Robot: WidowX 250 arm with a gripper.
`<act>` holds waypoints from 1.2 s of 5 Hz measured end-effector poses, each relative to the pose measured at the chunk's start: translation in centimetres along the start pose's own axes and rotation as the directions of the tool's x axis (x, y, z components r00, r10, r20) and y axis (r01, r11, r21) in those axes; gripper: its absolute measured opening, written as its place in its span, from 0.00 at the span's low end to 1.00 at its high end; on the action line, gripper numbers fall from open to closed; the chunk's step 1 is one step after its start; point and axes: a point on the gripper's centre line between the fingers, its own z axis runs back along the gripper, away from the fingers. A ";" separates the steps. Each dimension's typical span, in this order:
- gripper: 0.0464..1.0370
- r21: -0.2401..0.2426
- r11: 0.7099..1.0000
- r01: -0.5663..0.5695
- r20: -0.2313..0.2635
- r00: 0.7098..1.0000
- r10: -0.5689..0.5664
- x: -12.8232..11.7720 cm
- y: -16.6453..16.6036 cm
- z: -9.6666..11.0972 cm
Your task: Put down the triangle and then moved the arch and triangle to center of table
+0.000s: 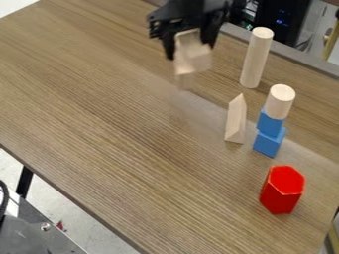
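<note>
Holding a pale wooden block (194,63), blurred, exact shape unclear, between its two fingers: black gripper (191,49), above table (112,129). Wooden triangle (236,119) standing on table, just beside two stacked blue cubes (269,141).

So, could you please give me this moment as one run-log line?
pincer: holding pale block | triangle: on table, ungripped | blue blocks: stacked, short cylinder atop | red prism: upright
</note>
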 end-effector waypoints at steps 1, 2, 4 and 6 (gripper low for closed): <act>0.74 -0.020 0.982 0.190 0.009 0.982 -0.190 0.8 0.9 -0.8; 0.74 -0.038 0.940 0.339 0.042 0.940 -0.338 0.6 1.1 -1.7; 0.74 -0.119 0.837 0.535 0.028 0.844 -0.536 -0.8 1.7 -4.7; 0.73 -0.029 0.852 0.523 -0.161 0.839 -0.520 -0.1 1.8 -6.2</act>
